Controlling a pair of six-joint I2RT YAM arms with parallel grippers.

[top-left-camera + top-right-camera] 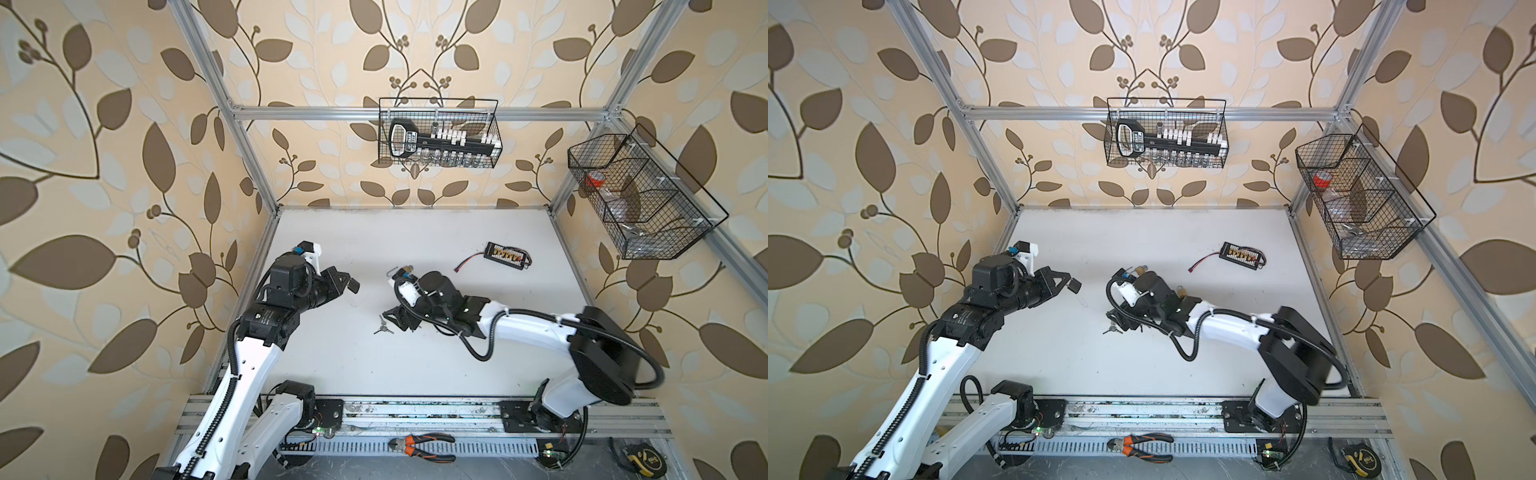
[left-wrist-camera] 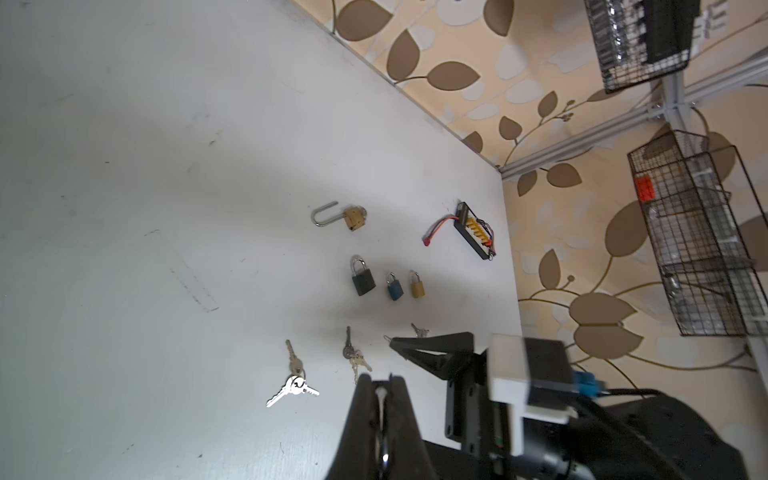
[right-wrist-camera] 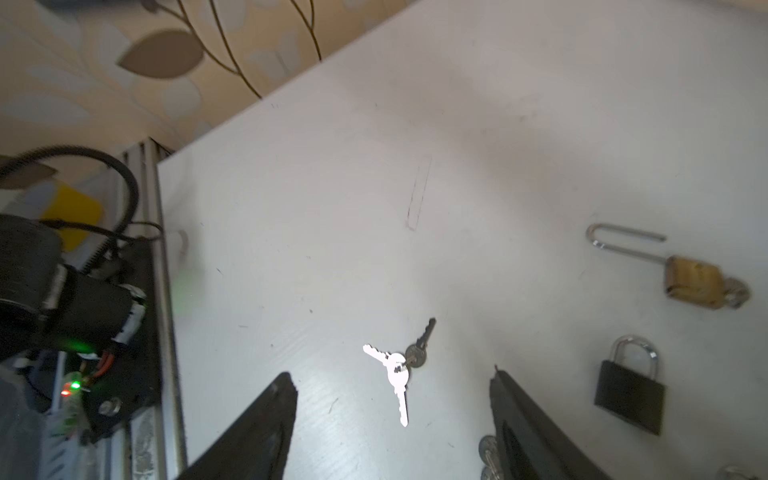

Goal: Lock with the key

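The right claw [image 3: 391, 375] hangs some way up with its jaws wide, not yet around a three-key bunch [image 3: 397, 368] that lies splayed flat on the bench [image 3: 374, 166]. The likeliest trouble is the pick itself. The keys are thin and flat, so the tips may close over them and scrape the bench, or pinch one blade while the ring and the others swing loose. One finger [image 3: 523, 415] also may come down just beside a second key bunch [image 3: 488, 451] and could nudge it. Choosing wrongly is another risk, because several bunches lie on the near side of the long-shackle brass padlock [image 3: 694, 282], and this one may not fit it.

That padlock lies on its side, well apart from the splayed bunch. Its thin steel shackle [image 3: 623, 245] is pulled out, with the free leg clear of the body. What looks like a key head [image 3: 737, 293] sticks from its base. A shut black padlock [image 3: 629, 397] lies between it and the keys.

The left claw [image 2: 380, 390] hovers off to the side, pressed together on nothing.
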